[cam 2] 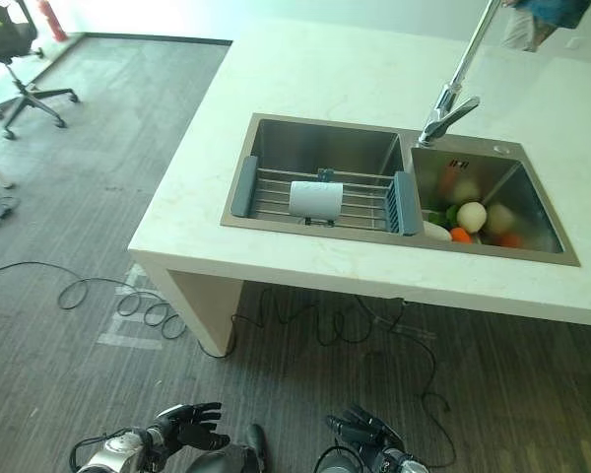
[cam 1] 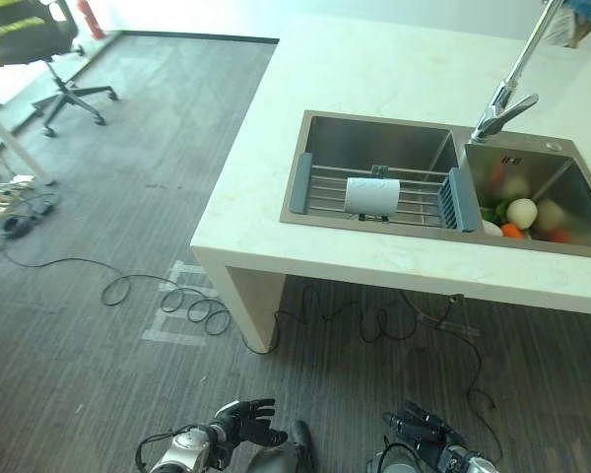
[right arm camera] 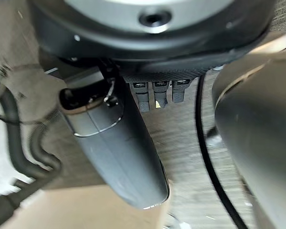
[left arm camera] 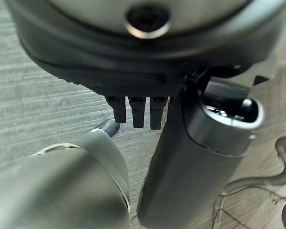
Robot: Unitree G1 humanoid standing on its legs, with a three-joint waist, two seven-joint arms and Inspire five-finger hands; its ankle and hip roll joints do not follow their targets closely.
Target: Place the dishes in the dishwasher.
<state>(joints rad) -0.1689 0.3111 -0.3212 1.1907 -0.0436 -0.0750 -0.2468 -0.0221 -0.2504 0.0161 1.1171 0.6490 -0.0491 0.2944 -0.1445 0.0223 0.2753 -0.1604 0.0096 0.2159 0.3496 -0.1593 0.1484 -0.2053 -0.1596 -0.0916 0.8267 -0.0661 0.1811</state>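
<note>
Grey floor below counter (cam 1: 374, 69): left hand (cam 1: 244, 422) & right hand (cam 1: 426, 430) hang low, fingers relaxed, empty.

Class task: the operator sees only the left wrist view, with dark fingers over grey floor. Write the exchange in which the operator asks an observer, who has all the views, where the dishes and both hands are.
Operator: Are any dishes near?
Observer: A white cup lies on its side on the wire rack across the left sink basin.
Operator: And the other basin?
Observer: The right basin holds round things in white, orange and green.
Operator: Where are my hands?
Observer: The left hand and the right hand hang low over the floor, short of the counter, fingers relaxed, holding nothing.
Operator: Is a dishwasher close?
Observer: I can make out none; an office chair stands far left.
</note>
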